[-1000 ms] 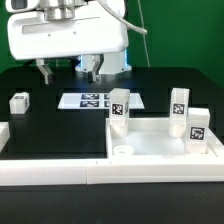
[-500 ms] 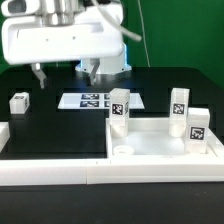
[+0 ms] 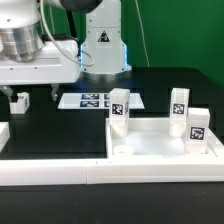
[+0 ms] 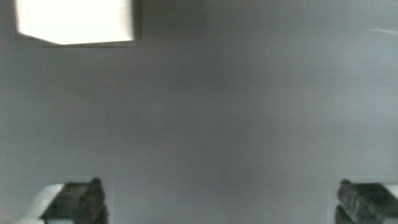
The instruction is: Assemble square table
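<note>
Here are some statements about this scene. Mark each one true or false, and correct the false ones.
1. The claw is open and holds nothing. True.
2. Three legs stand upright on the top. True.
3. The fourth leg stands on the top as well. False: it sits on the black table, at the exterior view's left.
4. The claw hovers over the top. False: it is near the lone leg.
5. The marker board lies flat on the table. True.

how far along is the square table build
Done: nothing looks attached. Three leg blocks stand loose at the table top.
In hand: nothing; the open pincer hovers above the fourth leg block, apparently lining up a pick.
Left: apparently all four legs.
</note>
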### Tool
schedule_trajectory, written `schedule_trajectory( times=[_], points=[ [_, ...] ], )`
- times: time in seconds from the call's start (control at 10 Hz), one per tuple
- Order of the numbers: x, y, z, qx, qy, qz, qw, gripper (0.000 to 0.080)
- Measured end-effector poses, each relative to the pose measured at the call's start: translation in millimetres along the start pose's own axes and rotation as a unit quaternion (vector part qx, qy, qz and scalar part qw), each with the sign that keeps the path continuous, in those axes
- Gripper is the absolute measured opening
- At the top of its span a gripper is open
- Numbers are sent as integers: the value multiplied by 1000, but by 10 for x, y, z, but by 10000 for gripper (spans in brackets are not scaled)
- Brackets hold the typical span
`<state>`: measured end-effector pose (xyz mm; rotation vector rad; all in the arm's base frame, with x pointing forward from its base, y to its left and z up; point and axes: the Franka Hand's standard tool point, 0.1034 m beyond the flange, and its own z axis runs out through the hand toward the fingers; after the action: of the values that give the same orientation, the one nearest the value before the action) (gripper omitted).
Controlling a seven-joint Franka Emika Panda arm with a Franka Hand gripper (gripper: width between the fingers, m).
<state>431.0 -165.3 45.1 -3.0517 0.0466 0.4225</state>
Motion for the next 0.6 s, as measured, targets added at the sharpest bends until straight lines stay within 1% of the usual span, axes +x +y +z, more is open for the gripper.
schedule_trajectory(
  times=[0.1, 0.2, 0.3, 0.4, 0.5, 0.6],
  points=[
    [-17, -18, 25, 7, -29, 1, 1000, 649],
    [-54, -26, 40, 12, -81, -1, 997, 649],
    [-44, 115, 102, 8, -106, -20, 994, 649],
    [-166, 298, 148, 7, -151, -25, 988, 649],
    [-275, 449, 140, 4, -189, -23, 982, 649],
    [-334, 489, 159, -1, -211, -20, 977, 649]
  ],
)
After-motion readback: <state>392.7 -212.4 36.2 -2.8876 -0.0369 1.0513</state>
